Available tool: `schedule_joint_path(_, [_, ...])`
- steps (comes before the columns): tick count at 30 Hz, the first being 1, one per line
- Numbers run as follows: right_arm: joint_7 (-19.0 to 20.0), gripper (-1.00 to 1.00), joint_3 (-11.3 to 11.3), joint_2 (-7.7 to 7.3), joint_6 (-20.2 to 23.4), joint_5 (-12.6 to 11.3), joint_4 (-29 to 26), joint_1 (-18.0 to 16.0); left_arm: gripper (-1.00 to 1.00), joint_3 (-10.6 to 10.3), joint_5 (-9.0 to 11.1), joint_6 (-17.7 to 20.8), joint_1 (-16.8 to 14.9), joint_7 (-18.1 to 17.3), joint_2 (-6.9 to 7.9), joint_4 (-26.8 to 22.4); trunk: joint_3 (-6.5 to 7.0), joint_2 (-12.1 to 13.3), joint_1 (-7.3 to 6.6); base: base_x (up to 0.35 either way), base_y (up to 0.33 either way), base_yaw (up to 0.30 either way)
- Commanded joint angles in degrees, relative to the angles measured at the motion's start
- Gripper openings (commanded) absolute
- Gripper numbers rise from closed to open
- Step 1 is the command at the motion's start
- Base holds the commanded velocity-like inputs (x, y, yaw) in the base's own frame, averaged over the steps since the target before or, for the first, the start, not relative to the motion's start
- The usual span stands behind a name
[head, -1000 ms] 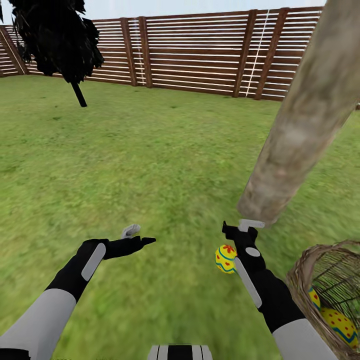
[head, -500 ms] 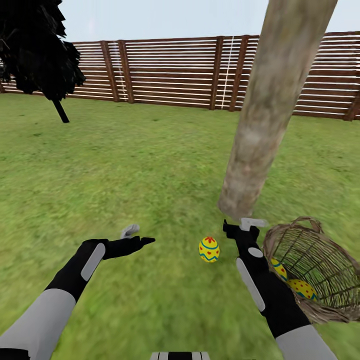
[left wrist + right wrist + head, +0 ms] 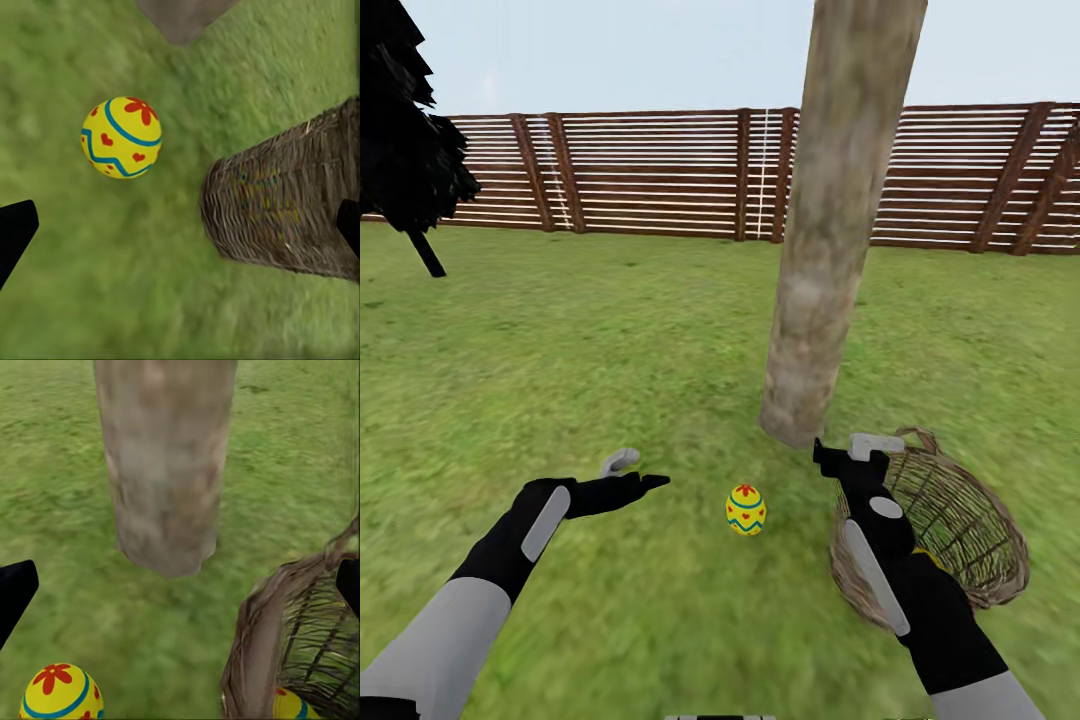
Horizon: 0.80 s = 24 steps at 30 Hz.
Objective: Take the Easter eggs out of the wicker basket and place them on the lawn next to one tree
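Egg (image 3: 746, 509) number one sits on the lawn (image 3: 580, 360) near the tree (image 3: 830, 250). At least one more egg lies in the wicker basket (image 3: 960, 520) beside it. My left gripper (image 3: 635, 472) and right gripper (image 3: 855, 450) hang spread, holding nothing.

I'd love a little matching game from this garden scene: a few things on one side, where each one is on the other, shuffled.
Things:
1. yellow painted Easter egg
2. brown woven wicker basket
3. thick pale grey-brown tree trunk
4. black-foliaged conifer

Places:
A. far off, near the brown slatted wooden fence
B. on the lawn between the two arms
C. rising just beyond the egg
D. beside the right gripper

Pairs: 1-B, 2-D, 3-C, 4-A
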Motion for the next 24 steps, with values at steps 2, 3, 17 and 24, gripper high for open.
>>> schedule_joint_path(2, [-0.6,1.0,0.2,-0.04,0.2,-0.5,-0.1,-0.1,1.0,-0.1,0.2,0.2,0.0,0.0,0.13,-0.1,0.4,0.0,-0.06,0.0,0.0,-0.268])
schedule_joint_path(3, [-0.6,1.0,0.2,-0.04,0.2,-0.5,-0.1,0.0,1.0,-0.1,0.2,0.2,0.0,0.0,0.14,-0.1,0.62,0.0,-0.08,0.0,0.0,-0.268])
schedule_joint_path(17, [-0.6,1.0,-1.7,-0.12,0.3,-0.5,0.0,0.0,1.0,2.4,0.2,0.3,0.0,0.0,0.28,-0.1,3.72,0.2,-0.45,0.0,0.0,-0.236])
schedule_joint_path(24, [-0.5,1.0,-1.7,-0.12,0.4,-0.2,0.3,0.0,1.0,2.8,0.2,0.3,0.0,0.0,0.35,-0.1,5.27,0.3,-0.63,0.0,0.0,-0.011])
